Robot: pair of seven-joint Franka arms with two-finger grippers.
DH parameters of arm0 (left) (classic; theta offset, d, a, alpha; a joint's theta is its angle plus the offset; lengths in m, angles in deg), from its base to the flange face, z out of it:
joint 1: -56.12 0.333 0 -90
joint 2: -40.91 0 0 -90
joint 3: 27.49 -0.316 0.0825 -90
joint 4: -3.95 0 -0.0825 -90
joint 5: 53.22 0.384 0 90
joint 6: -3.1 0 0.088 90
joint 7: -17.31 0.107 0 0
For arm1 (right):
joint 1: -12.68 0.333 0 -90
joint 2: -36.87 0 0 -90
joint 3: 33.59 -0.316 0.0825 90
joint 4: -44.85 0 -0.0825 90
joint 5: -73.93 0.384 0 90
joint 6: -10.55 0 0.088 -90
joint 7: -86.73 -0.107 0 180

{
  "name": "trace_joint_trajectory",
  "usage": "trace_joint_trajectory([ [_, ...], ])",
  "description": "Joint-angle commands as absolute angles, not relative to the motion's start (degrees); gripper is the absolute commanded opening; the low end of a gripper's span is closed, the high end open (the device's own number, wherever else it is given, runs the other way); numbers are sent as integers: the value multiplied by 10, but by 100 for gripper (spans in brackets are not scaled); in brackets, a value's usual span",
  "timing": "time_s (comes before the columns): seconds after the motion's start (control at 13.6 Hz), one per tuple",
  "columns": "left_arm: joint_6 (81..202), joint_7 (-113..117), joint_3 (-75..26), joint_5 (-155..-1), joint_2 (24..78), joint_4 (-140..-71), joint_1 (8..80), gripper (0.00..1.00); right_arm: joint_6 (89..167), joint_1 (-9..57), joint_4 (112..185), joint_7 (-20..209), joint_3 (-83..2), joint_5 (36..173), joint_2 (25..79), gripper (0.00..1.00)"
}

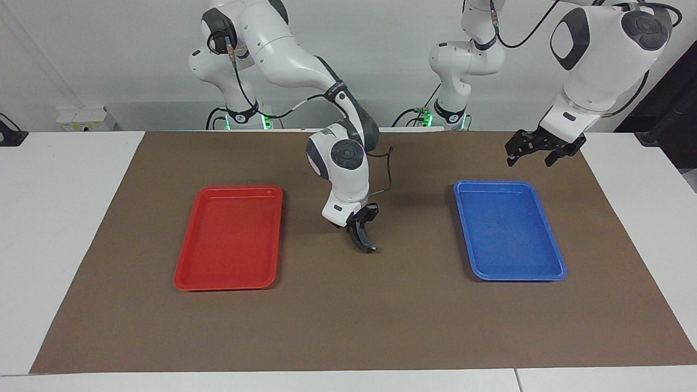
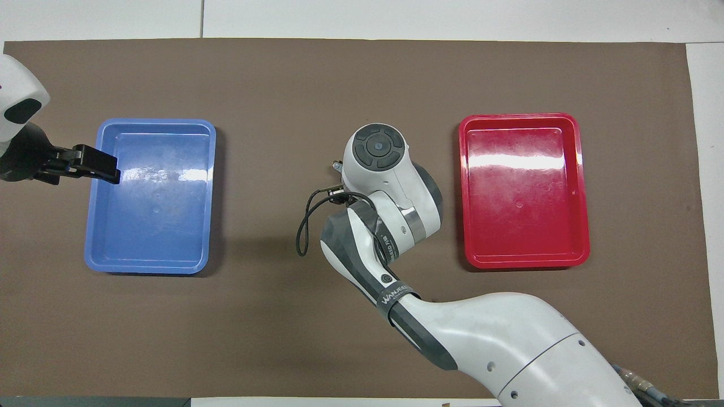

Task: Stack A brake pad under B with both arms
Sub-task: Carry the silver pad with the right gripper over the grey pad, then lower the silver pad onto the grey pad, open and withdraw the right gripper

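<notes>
Brown mat covers the white tabletop [image 1: 65, 228]. Right gripper [image 1: 364, 220] has its fingers clenched on the long, crescent-curved dark brake pad B [image 1: 364, 238], dangling between red tray [image 1: 231, 280] and blue tray [image 1: 544, 272]. Lower it slow and flat. Short pad isn't visible. Left gripper [image 1: 536, 155] waits, fingers spread.

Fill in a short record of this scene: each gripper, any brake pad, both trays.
right gripper: over the brown mat between the trays, jaws shut on pad
long, curved dark grey brake pad: held, hanging end down
left gripper: waiting, raised, jaws open, beside the blue tray
blue plastic tray: toward the left arm's end
red plastic tray: toward the right arm's end
short pad: not in view
</notes>
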State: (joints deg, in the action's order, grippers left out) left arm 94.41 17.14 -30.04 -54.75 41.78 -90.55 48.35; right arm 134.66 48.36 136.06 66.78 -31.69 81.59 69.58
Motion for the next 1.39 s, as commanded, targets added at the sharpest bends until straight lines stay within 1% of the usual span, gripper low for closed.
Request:
trace_joint_trajectory([
  [0.0, 957, 175, -303, -556, 407, -921, 485, 100, 1363, 482, 1382, 684, -319, 829, 682, 3],
  [0.29, 957, 174, -303, -556, 407, -921, 485, 100, 1363, 491, 1383, 683, -319, 829, 682, 6],
  [0.37, 957, 174, -302, -556, 407, -921, 485, 100, 1363, 491, 1384, 683, -319, 829, 681, 8],
  [0.44, 957, 174, -303, -556, 407, -921, 486, 100, 1363, 491, 1388, 682, -319, 829, 680, 17],
  [0.51, 958, 175, -303, -556, 407, -921, 486, 100, 1362, 491, 1390, 682, -319, 829, 680, 29],
  [0.59, 959, 176, -303, -557, 407, -921, 486, 100, 1362, 491, 1391, 682, -319, 829, 679, 47],
  [0.66, 959, 176, -303, -557, 407, -921, 486, 100, 1361, 492, 1391, 680, -319, 829, 679, 87],
  [0.73, 959, 176, -303, -557, 407, -921, 486, 100, 1359, 491, 1390, 680, -319, 828, 678, 100],
  [0.95, 959, 176, -303, -557, 407, -921, 486, 100, 1350, 487, 1385, 678, -319, 828, 669, 100],
  [1.17, 959, 176, -303, -557, 407, -921, 486, 100, 1319, 477, 1383, 677, -314, 827, 635, 100],
  [1.32, 959, 176, -303, -557, 407, -921, 486, 100, 1282, 451, 1383, 677, -311, 820, 606, 100],
])
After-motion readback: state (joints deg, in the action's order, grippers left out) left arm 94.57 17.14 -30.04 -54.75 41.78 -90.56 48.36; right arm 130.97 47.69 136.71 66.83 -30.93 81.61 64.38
